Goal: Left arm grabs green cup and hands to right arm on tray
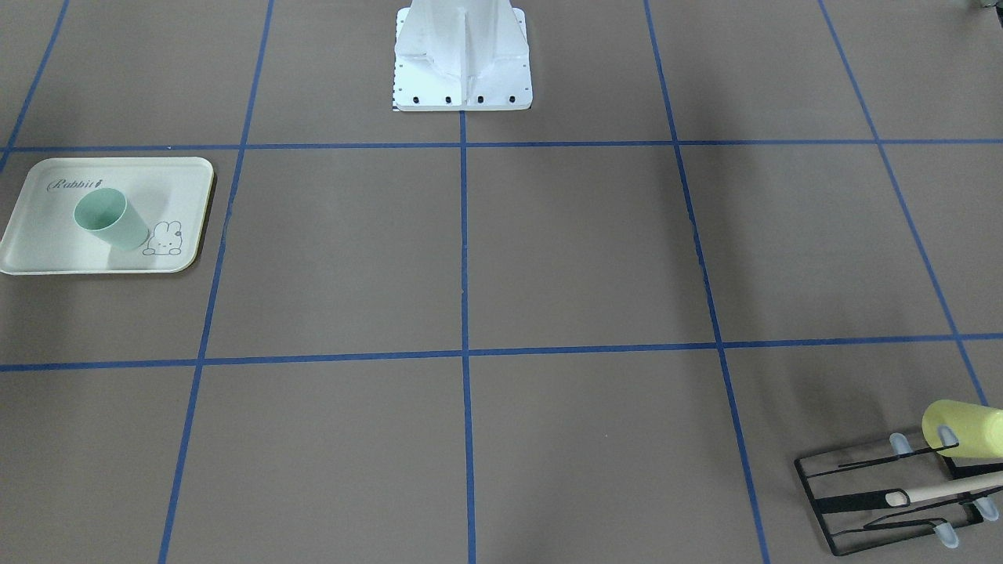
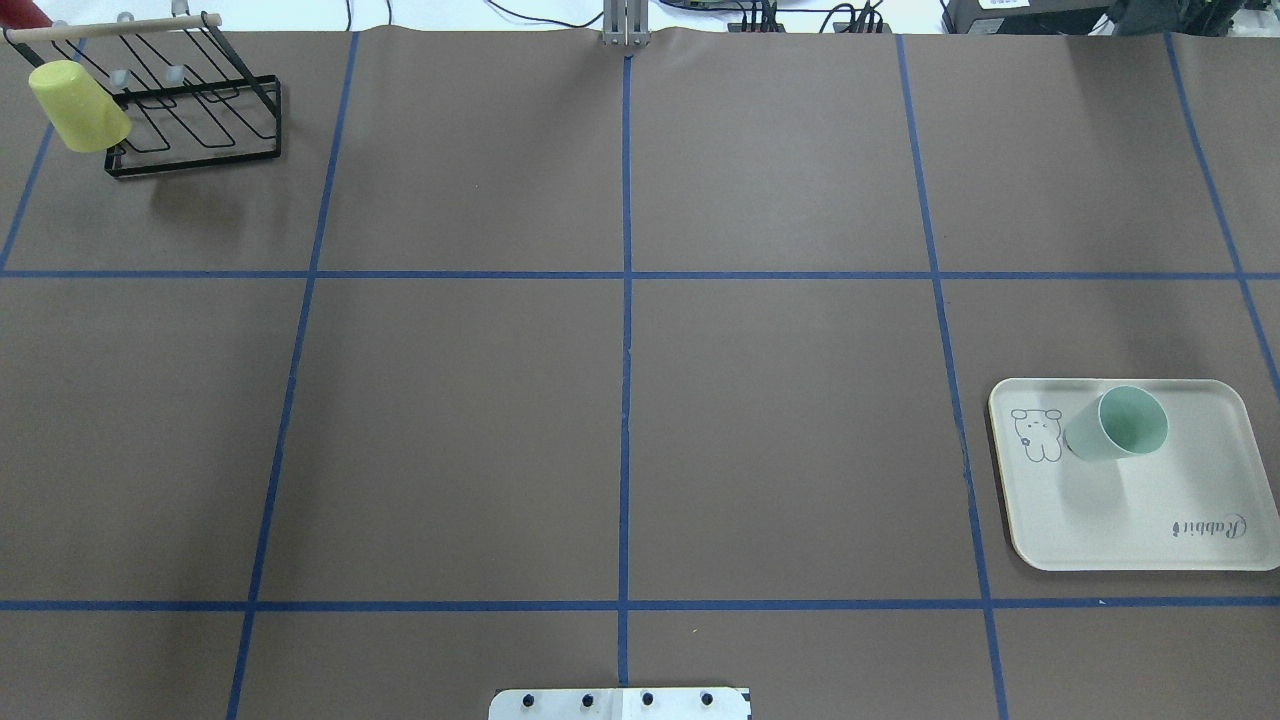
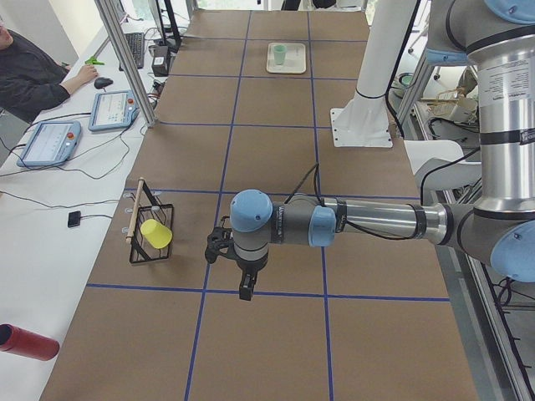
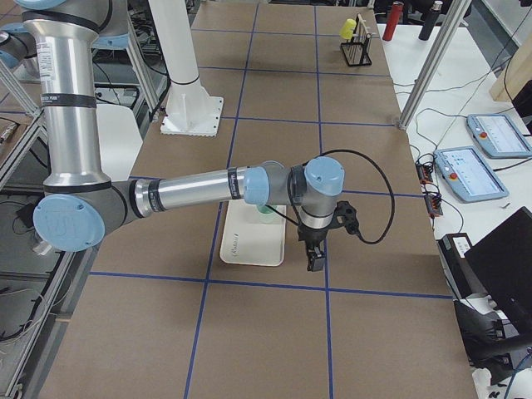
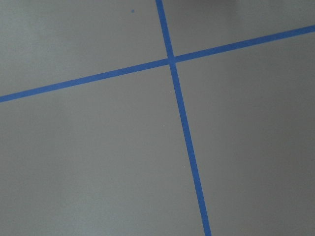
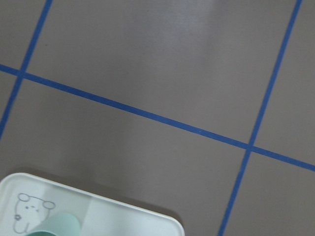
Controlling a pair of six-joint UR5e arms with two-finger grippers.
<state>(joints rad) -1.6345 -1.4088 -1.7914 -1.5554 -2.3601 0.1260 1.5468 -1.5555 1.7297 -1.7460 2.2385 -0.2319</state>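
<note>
- Standing at the robot's base as six o'clock, I am watching the left arm (image 3: 376, 221) reaching out level over the tabletop (image 2: 450, 400). The left fingers (image 3: 244, 291) are pointing down over bare paper near a tape crossing, and from the side I cannot tell if they are apart or together.
- The right arm (image 4: 191, 189) is doing the same on its own side. The right fingers (image 4: 313, 261) are hanging just beside the tray (image 2: 1130, 520), and I cannot tell their state either; nothing seems to be in them.
- At about four o'clock the green cup (image 2: 1118, 425) is sitting mouth-up on the tray, next to the rabbit drawing (image 2: 1038, 435), free of both arms.
- I am judging the hand-over and placing as done, with only a clean retreat remaining. The right wrist should be rising straight up before swinging away, as a sideways sweep could be clipping the light cup or nudging the tray.
- Far off at ten o'clock, the yellow cup (image 2: 78, 105) is hanging on the black wire rack (image 2: 200, 130), well apart and needing no attention.
</note>
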